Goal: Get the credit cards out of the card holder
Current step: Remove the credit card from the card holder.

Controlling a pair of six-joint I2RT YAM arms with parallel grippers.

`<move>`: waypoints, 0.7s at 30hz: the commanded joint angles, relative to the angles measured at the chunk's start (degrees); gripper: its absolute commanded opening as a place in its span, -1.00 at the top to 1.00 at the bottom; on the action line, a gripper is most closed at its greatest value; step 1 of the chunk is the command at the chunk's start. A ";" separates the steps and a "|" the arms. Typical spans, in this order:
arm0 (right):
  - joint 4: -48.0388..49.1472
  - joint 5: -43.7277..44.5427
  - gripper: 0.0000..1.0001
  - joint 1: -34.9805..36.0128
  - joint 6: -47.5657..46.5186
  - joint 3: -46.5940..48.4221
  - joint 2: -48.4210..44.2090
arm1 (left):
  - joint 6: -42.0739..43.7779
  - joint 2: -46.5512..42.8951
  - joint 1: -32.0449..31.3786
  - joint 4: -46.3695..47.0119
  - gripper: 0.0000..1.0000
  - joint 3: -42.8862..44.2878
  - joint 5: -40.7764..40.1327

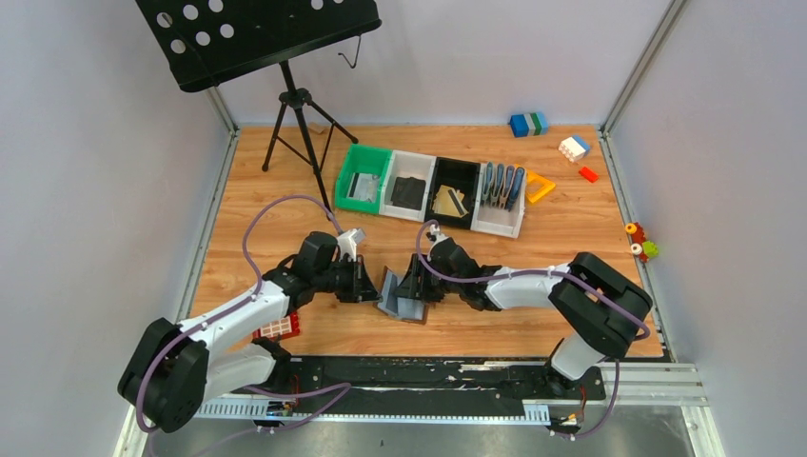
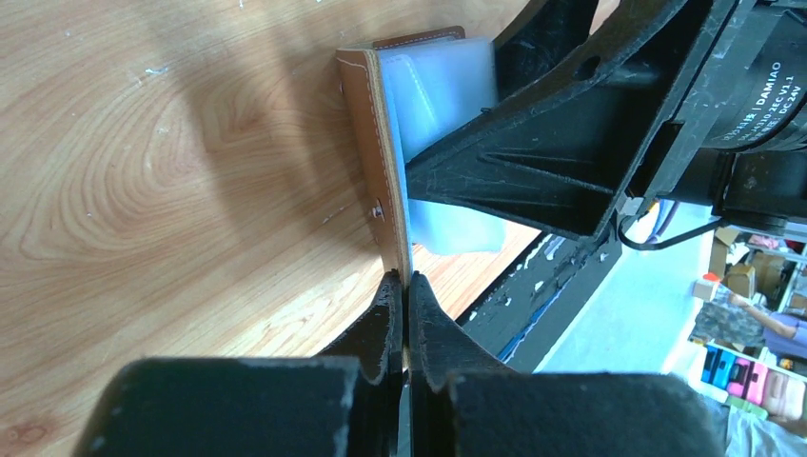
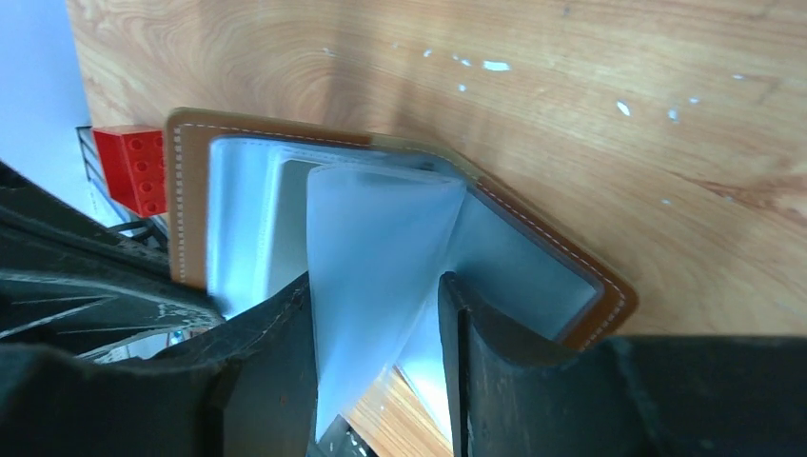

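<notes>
**At the near middle of the counter: holder spread, no card in sight yet**

Between my two arms the card holder stands open on its edge on the counter, brown leather outward and grey-blue pockets towards my right side. My left hand is closed tight on the rim of the leather cover, pinning it upright. My right hand is part open, its fingers on either side of one pale inner leaf; I cannot tell whether they press on it.

The opening seems done and the holder is steadied. Of the pockets my right wrist camera shows, none holds a card that I can make out, though the deeper sleeves are hidden behind the leaf. In the bins at the back lie black cards and gold cards; whether they came out of this holder I cannot say. What I judge is left is to check the remaining leaves and draw out any card found.
</notes>
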 commanded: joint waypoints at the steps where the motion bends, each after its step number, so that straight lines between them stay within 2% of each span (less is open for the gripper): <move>1: -5.12 4.30 0.05 0.43 -2.78 0.74 -2.70 | 1.71 -1.72 -0.13 -0.10 1.00 2.54 -0.27; 3: -4.87 4.49 0.04 0.43 -3.02 -0.21 -3.93 | 1.81 -1.34 -0.17 -0.14 1.00 2.52 -0.30; 7: -7.08 4.96 0.19 0.43 -3.87 -0.21 -5.22 | 1.82 -0.68 -0.18 0.01 1.00 2.39 -0.54; 18: -23.36 15.77 0.14 0.97 -8.70 2.27 -13.24 | 1.06 -0.20 -0.13 1.10 0.97 1.45 -0.46; 21: -24.77 16.44 0.15 1.95 -9.92 3.89 -15.61 | 0.28 0.21 -0.13 2.40 0.94 1.17 0.11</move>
